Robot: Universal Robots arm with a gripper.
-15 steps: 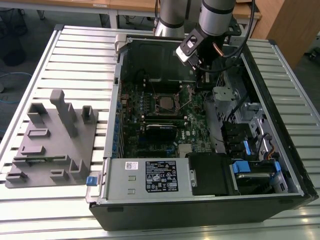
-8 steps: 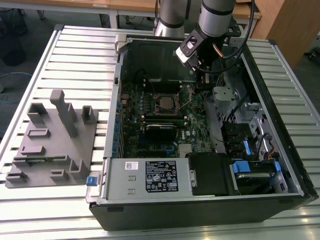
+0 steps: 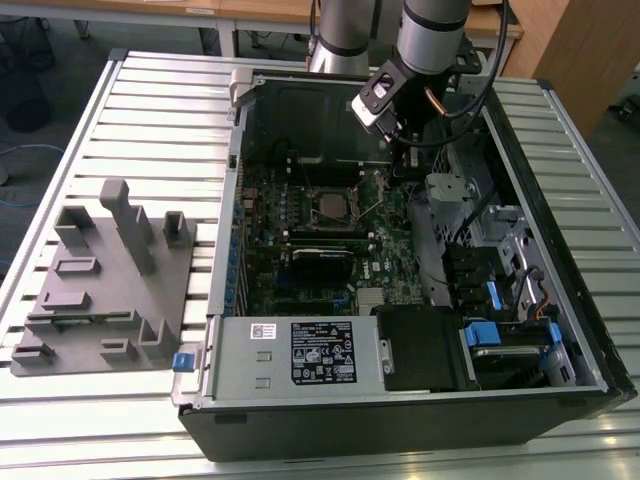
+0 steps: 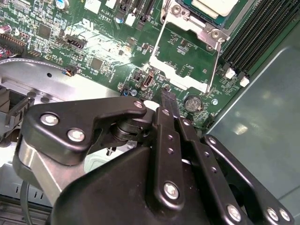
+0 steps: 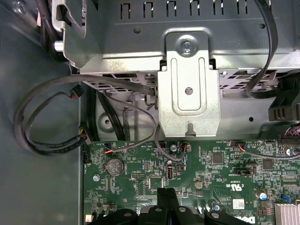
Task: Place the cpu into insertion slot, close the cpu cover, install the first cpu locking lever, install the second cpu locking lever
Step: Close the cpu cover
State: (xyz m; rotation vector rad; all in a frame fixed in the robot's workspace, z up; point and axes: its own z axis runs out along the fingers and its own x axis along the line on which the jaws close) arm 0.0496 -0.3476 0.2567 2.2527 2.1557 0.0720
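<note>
One hazard stands out: the end effector (image 4: 165,96), narrow and empty, hangs close above the circuit board (image 4: 93,42) beside the open cpu cover (image 4: 158,49). With the cpu (image 4: 213,7) lying in the insertion slot (image 3: 313,207), a misaimed push could gouge board components or bend the cover.

- cpu (image 4: 213,7) in insertion slot (image 4: 186,10): cut off by the edge in second wrist view
- locking levers (image 3: 376,198) beside insertion slot: too small to tell their position in exterior view
</note>
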